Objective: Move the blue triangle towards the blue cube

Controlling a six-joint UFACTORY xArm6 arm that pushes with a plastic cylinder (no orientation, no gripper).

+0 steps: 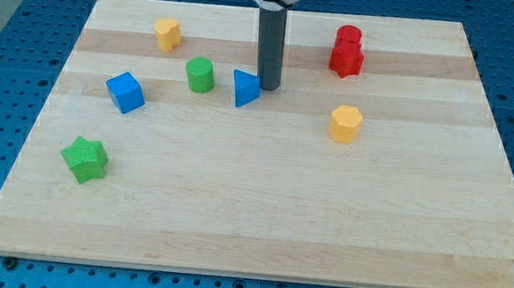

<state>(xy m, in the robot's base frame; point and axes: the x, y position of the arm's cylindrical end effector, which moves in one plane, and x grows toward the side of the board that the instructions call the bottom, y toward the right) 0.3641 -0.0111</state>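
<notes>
The wooden table carries eight blocks. The task looks barely begun: the blue triangle lies near the table's middle, toward the view's top, well apart from the blue cube at the view's left, and the green cylinder stands between them, slightly above the direct line. The whole leftward push remains, judged from this layout. My end effector is a plain rod with nothing to open or clench, so it grasps nothing; my tip rests just beside the triangle's right edge, seemingly touching it, on the side away from the cube, well placed to push left.
</notes>
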